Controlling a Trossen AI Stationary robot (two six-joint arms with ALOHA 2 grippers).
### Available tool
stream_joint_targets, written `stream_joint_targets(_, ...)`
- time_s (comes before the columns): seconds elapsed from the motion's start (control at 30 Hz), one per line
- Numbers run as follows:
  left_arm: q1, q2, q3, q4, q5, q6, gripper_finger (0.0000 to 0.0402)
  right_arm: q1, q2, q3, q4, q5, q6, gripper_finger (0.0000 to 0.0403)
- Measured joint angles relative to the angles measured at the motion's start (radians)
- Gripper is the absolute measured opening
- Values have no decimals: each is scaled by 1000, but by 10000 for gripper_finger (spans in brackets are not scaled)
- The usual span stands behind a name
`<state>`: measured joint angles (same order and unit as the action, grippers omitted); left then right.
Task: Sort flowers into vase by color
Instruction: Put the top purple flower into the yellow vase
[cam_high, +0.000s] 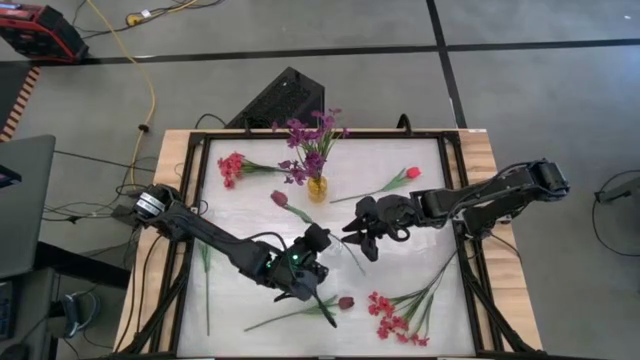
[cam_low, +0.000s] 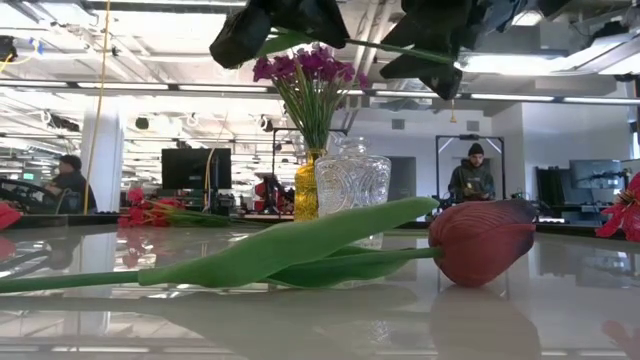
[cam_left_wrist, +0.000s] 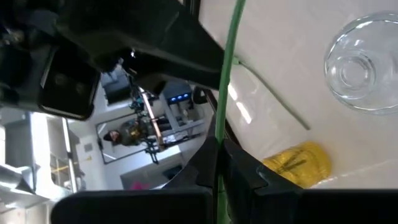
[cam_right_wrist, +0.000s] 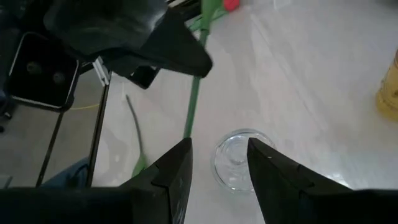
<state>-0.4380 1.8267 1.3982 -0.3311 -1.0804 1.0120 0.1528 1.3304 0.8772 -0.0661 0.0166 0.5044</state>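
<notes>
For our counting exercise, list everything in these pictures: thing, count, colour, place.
purple plastic blossom sprigs: one bunch, purple, in yellow vase
small yellow vase: one, yellow, table's far middle
clear cut-glass vase: one, clear, beside yellow vase
red-pink blossom sprigs: two clusters, far left and near right
tulip buds: three, red to maroon, two lying scattered, one held up in left pincer
loose green stalk: one, left edge
left pincer: dark, mid-table, shut on a thin green stem
right pincer: dark, open, above clear vase
</notes>
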Motion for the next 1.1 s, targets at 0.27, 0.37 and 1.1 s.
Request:
stream_joint_targets(0.27,9,0,0,10,9,37,0,-29,-2,0,57,-68,-37,179)
stream_joint_targets(0.37,11,0,0,4,25,34,0,-35,-2,0,80,-74,-42,179)
stream_joint_targets(1.1,35,0,0,9,46,19,0,-21,0,0,70,-83,-53,176)
